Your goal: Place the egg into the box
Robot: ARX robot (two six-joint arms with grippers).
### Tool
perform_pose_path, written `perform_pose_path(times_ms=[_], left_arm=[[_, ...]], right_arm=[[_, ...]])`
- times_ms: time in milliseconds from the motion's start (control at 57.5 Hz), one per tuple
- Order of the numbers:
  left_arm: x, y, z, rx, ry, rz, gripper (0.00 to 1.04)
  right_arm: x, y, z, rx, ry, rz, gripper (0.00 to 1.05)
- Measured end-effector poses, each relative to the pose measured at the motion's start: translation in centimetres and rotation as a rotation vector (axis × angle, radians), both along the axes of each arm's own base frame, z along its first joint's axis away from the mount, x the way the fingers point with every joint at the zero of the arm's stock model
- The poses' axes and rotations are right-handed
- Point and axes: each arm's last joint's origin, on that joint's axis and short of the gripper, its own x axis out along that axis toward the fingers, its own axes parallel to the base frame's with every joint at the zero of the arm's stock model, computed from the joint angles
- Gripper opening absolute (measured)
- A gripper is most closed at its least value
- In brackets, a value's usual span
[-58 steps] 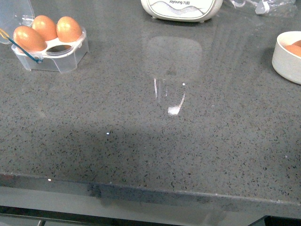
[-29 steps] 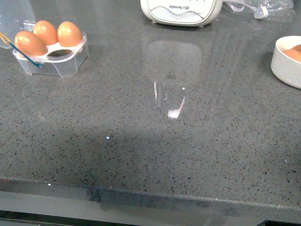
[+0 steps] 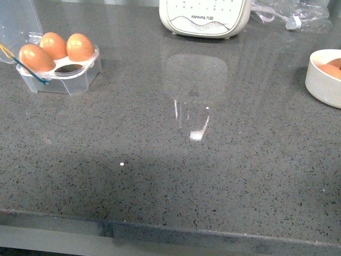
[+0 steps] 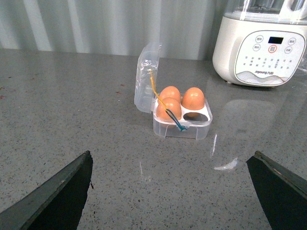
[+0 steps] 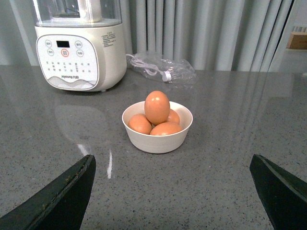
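The left gripper (image 4: 171, 160) and right gripper (image 5: 172, 163) are both holding their jaws spread wide. The egg (image 5: 157, 107) is sitting atop others in the white bowl (image 5: 158, 141) at the countertop's (image 3: 170, 176) 3 o'clock. The clear egg carton (image 3: 59, 77) is standing open at 10 o'clock, carrying three eggs (image 3: 80, 47).

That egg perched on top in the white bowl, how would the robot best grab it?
From straight above, pinching the top egg across its widest middle: it stands upright above the bowl rim, with other eggs crowding beneath it.
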Motion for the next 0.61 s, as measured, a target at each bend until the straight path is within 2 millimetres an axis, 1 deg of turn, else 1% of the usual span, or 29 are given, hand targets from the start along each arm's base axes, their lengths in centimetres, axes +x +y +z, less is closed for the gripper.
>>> perform_pose_path(times_ms=[469,487,539,574,608], left_arm=[[0.00,0.00,0.00,0.000,0.000,0.000,0.98],[0.00,0.00,0.00,0.000,0.000,0.000,0.98],[0.00,0.00,0.00,0.000,0.000,0.000,0.98],[0.00,0.00,0.00,0.000,0.000,0.000,0.98],[0.00,0.00,0.00,0.000,0.000,0.000,0.98]], right_arm=[[0.00,-0.01,-0.01,0.000,0.002,-0.005,0.97],[0.02,0.00,-0.07,-0.002,0.013,-0.014,0.97],[0.12,-0.15,0.04,-0.028,0.170,-0.143,0.97],[0.46,-0.31,0.27,-0.049,0.224,-0.185,0.97],[0.78,-0.42,0.54,-0.058,0.233,-0.187,0.97]])
